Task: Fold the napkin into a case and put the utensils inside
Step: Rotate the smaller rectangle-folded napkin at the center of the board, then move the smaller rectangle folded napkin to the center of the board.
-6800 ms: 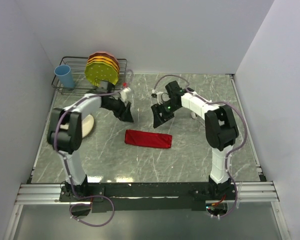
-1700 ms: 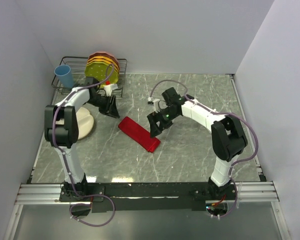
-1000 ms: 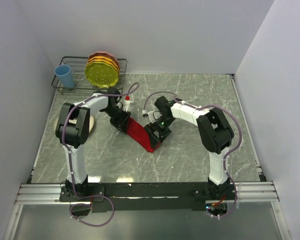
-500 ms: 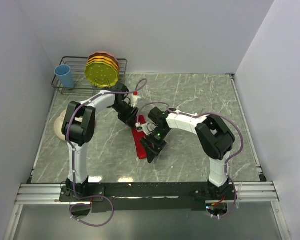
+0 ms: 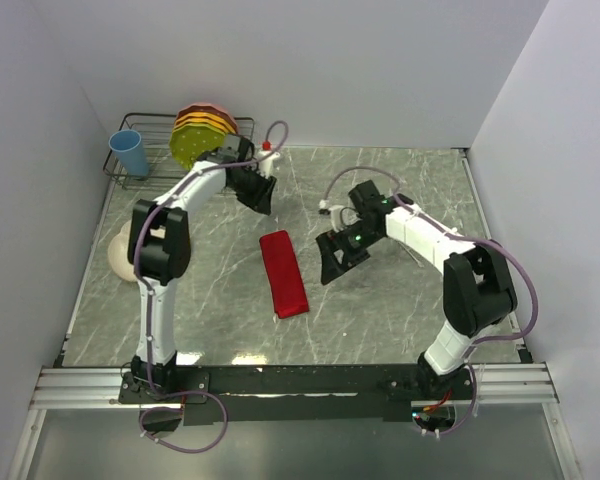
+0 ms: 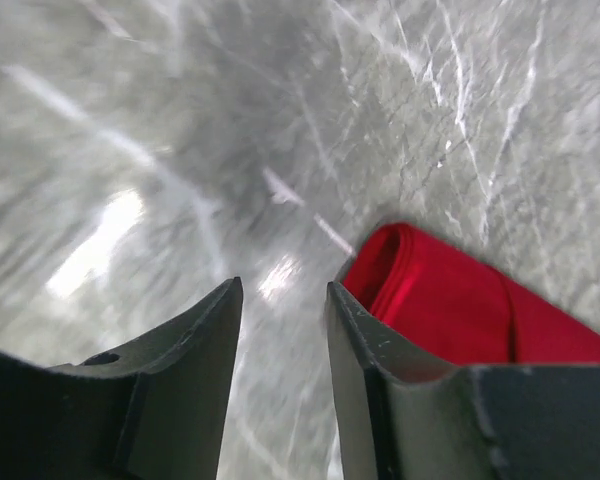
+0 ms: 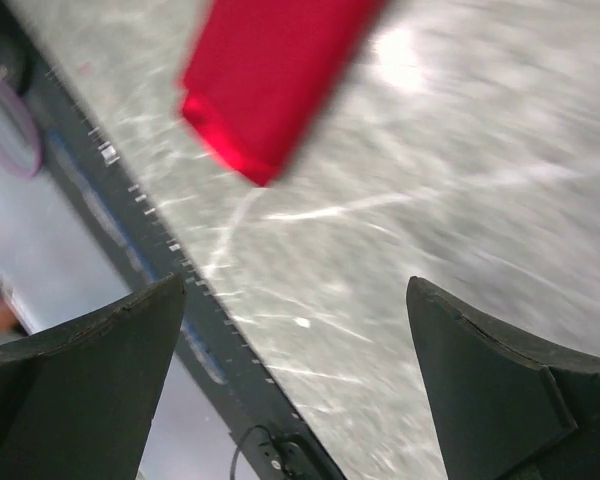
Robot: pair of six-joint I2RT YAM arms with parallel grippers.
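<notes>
We see the napkin folded into a narrow strip, lying flat in the middle of the table and running near to far. The left gripper hangs beyond its far end, jaws partly apart (a narrow gap) and empty. The right gripper stands just right of the napkin, spread wide, gripping nothing.

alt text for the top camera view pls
A folded red napkin lies as a narrow strip on the grey marble table, touched by neither arm. The left gripper hovers beyond its far end, the right gripper beside it on the right. A wire rack with plates and a blue cup stands far left.
</notes>
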